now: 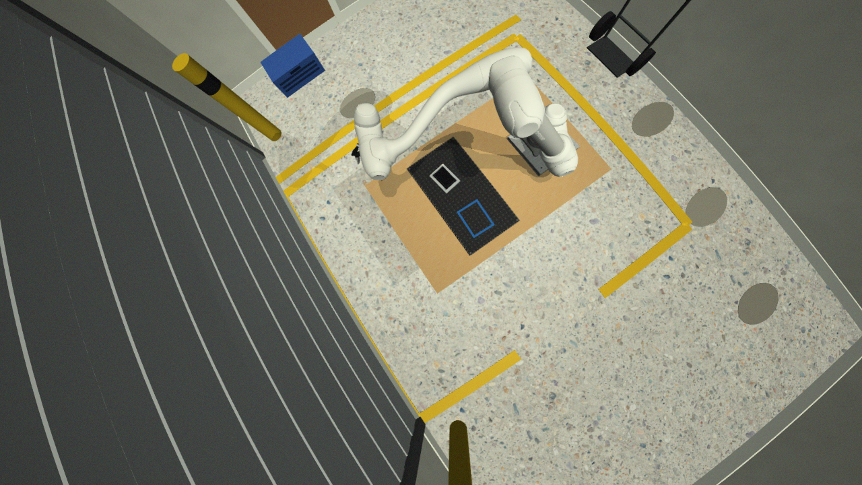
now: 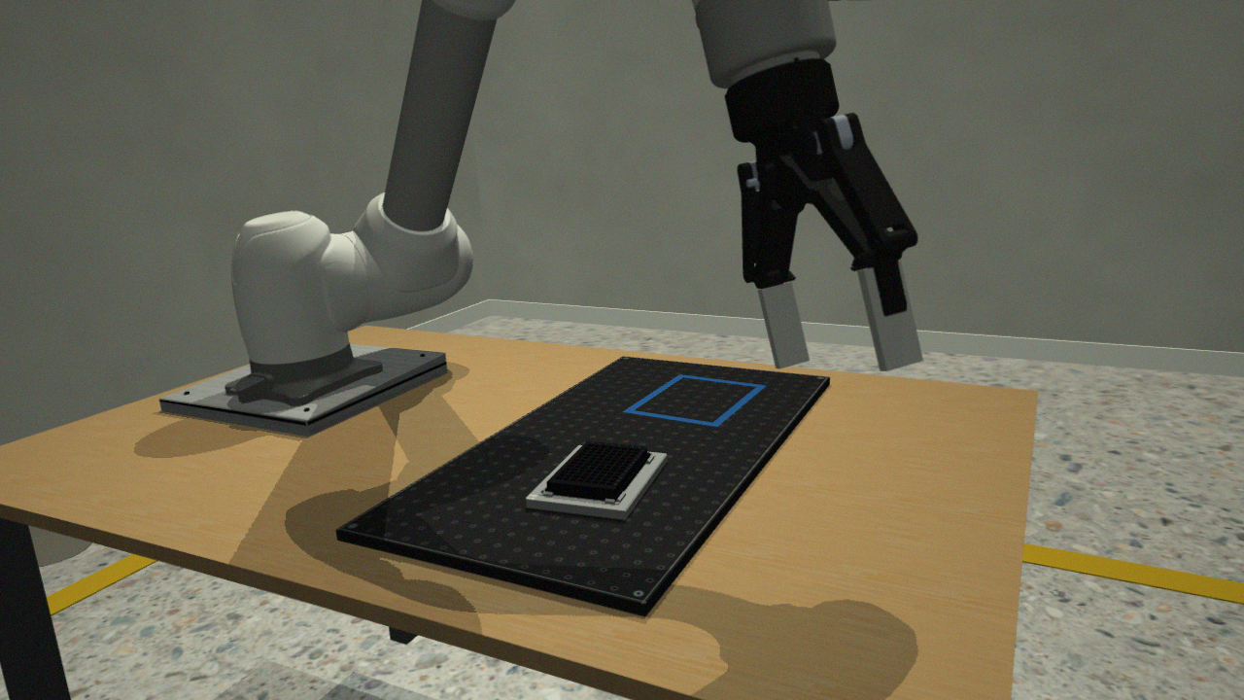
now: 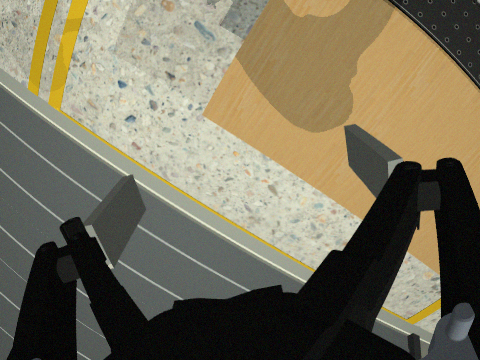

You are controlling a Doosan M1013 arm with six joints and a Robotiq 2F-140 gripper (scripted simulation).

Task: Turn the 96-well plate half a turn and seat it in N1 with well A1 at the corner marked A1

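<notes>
We had the tool point(image 2: 839, 357) spread wide, holding nothing, hanging off past the worktop's point(image 2: 913, 522) edge. The plate point(image 2: 600, 468) sat in the nest point(image 2: 556, 502), well away toward the arm's base.

The 96-well plate point(image 2: 600, 470) was black in a pale grey nest point(image 2: 639, 489). Around them, the deck point(image 2: 487, 513) was black, dotted with holes; its taped outline point(image 2: 647, 398) was blue, the surface point(image 2: 870, 522) tan woodgrain.
</notes>
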